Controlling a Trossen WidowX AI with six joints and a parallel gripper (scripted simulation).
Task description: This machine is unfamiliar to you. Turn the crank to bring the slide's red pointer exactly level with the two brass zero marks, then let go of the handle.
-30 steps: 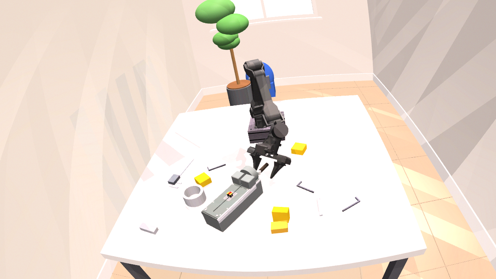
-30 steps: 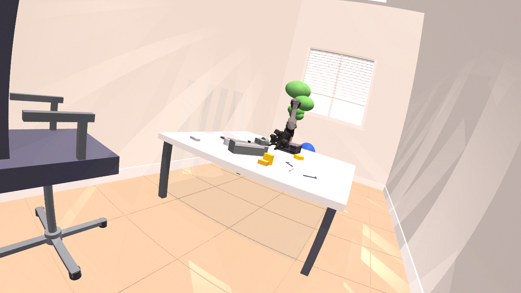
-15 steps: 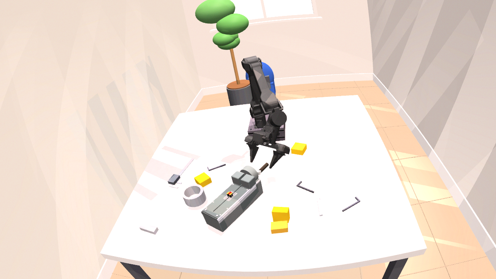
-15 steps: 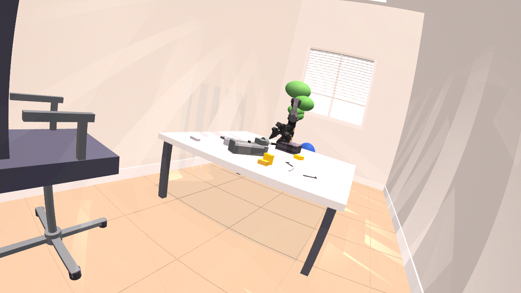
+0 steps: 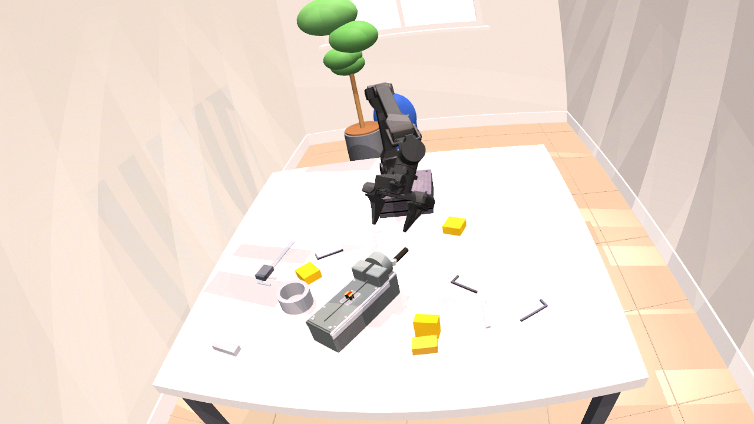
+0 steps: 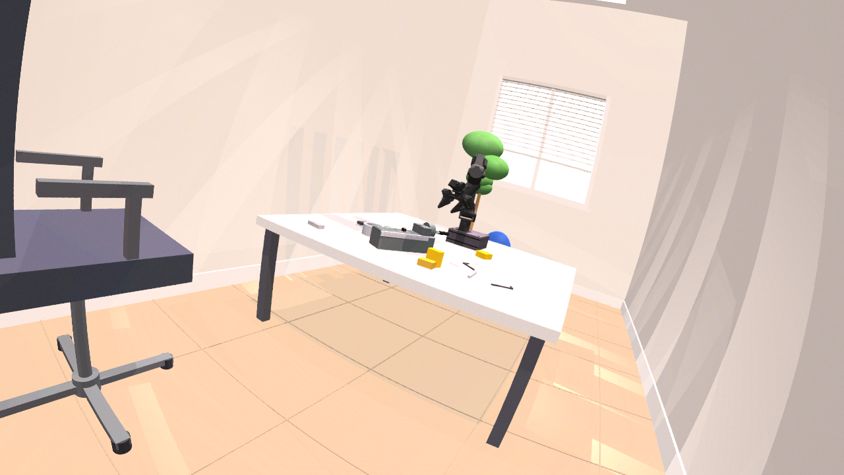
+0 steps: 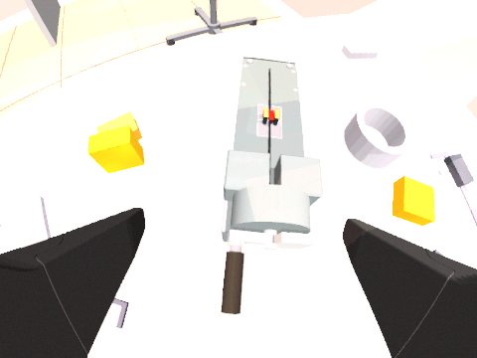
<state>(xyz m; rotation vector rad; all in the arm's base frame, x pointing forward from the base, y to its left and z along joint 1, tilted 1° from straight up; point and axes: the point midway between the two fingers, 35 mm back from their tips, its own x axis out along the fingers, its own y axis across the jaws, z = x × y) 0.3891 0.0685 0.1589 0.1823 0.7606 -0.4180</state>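
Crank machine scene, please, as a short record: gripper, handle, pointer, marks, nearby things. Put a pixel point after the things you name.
gripper (image 5: pixel 389 227) (image 6: pixel 447 208) (image 7: pixel 246 225): open, holding nothing
crank handle (image 5: pixel 401 254) (image 7: pixel 233 282): dark brown, released
red pointer (image 5: pixel 349 294) (image 7: pixel 271 115): between the brass zero marks (image 7: pixel 265 114); exact level cannot be told
grey ring (image 5: pixel 288 304) (image 7: pixel 365 146): upright beside the machine (image 5: pixel 363 311) (image 6: pixel 401 241) (image 7: pixel 270 209)

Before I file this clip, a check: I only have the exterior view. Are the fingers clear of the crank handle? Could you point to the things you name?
Observer: Yes. The wrist view shows the dark handle (image 5: pixel 402 254) (image 7: pixel 233 282) with white table visible on both sides of it; the spread fingers (image 5: pixel 390 227) (image 6: pixel 448 206) touch nothing.
Reviewer: And the red pointer?
Observer: In the wrist view, the red pointer (image 5: pixel 349 294) (image 7: pixel 271 115) sits between two yellow marks (image 7: pixel 265 114) (image 7: pixel 277 114). It looks about level; I can't confirm exactly.
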